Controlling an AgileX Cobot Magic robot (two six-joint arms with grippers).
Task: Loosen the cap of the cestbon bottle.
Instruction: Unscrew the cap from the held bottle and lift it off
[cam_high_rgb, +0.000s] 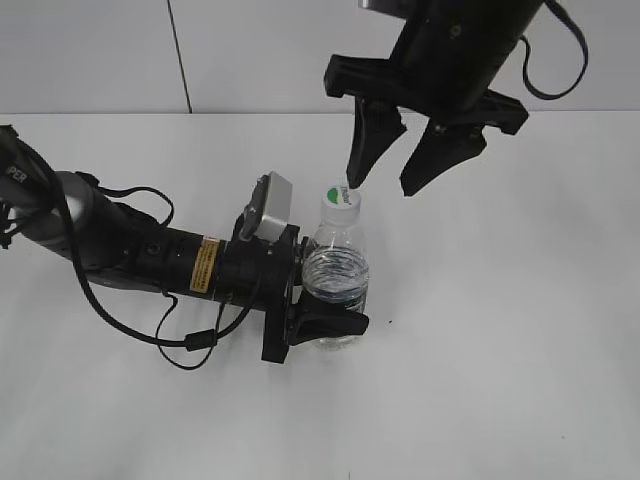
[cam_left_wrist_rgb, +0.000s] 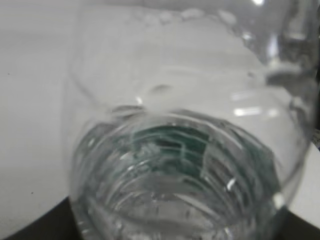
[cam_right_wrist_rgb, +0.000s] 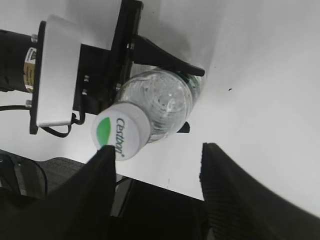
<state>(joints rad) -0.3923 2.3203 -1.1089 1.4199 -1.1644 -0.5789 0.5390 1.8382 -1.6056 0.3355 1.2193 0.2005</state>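
Note:
The cestbon bottle (cam_high_rgb: 336, 272) stands upright on the white table, clear and ribbed. Its white cap (cam_high_rgb: 339, 199) with a green mark is on the neck. My left gripper (cam_high_rgb: 325, 325) is shut on the bottle's lower body, reaching in from the left. The left wrist view is filled by the bottle (cam_left_wrist_rgb: 185, 165), with its green label showing through. My right gripper (cam_high_rgb: 388, 175) is open and empty, hanging just above and right of the cap, its left finger close beside it. In the right wrist view the cap (cam_right_wrist_rgb: 121, 131) sits by the left finger; the right gripper (cam_right_wrist_rgb: 157, 160) gapes wide.
The white table (cam_high_rgb: 500, 330) stretches all round the bottle. The left arm and its loose black cable (cam_high_rgb: 190, 345) lie across the table's left half. A white wall (cam_high_rgb: 250, 50) rises behind the table's far edge.

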